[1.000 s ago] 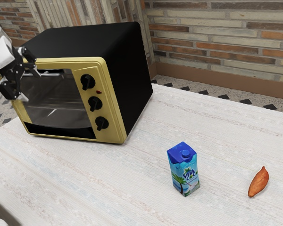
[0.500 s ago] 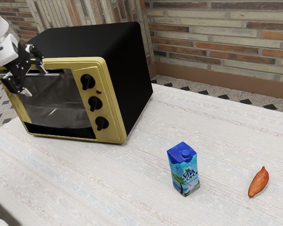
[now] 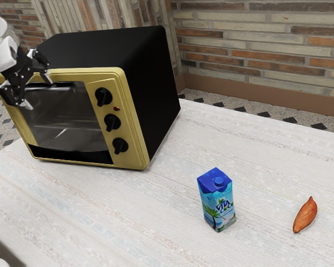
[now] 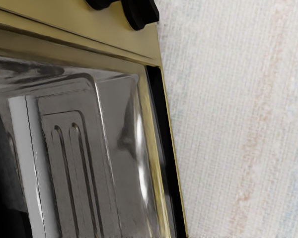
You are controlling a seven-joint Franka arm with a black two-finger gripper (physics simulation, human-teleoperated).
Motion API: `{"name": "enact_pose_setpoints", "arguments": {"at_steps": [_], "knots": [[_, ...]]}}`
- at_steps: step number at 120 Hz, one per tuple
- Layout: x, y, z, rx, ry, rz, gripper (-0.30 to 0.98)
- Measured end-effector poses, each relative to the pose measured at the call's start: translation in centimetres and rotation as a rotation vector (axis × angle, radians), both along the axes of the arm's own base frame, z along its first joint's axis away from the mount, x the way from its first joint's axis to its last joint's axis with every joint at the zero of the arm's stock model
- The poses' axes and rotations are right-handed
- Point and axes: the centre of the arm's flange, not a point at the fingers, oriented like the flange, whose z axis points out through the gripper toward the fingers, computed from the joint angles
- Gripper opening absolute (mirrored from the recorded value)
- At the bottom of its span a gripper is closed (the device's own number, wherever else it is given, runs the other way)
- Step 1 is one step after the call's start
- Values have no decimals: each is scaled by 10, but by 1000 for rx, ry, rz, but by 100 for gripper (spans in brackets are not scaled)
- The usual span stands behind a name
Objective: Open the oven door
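Two fingers [image 3: 25, 104] of the gripper [image 3: 37, 91] are spread apart — the gripper is open. It is held in front of the top part of the oven door [image 3: 64, 125], near the door's edge at the exterior view's left. Whether the door or its handle is touched by the fingers cannot be told. The white arm [image 3: 1, 54] is seen coming in from the exterior view's left.

The door is seen on the front of the big black and gold oven [image 3: 150, 83]. It is made with see-through glass and is held upright, or close to upright. Whether it is opened just a crack cannot be told. In the wrist view, a long gray handle [image 4: 34, 168] is seen in front of the glass, and metal lines are seen behind it. Three round black knobs [image 3: 112, 122] are set in a row, one over the other, beside the door. A tiny red light [image 3: 116, 109] is tucked between the top two.

The oven is set on a table [image 3: 128, 217] that is covered in white with faint stripes. A blue drink box [image 3: 216, 203] is stood up on the table, well apart from the oven. A sweet potato [image 3: 305, 215] is laid near the box, more to the exterior view's right. Behind the table, a brick wall [image 3: 256, 50] is seen.
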Motion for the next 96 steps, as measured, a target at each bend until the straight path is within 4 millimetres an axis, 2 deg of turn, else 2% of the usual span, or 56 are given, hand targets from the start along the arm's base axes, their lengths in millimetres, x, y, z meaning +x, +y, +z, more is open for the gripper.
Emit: {"name": "enact_pose_setpoints", "arguments": {"at_steps": [27,42,53,77,85,93,96], "knots": [[-14,30,-8,-6,18,40,69],[-12,50,-2,-1,7,57,69],[-9,49,-4,-7,13,48,68],[-4,47,-21,-29,43,33,71],[-21,40,-27,-34,55,41,70],[-53,26,-32,-28,58,60,65],[-71,16,-37,-24,61,69,64]]}}
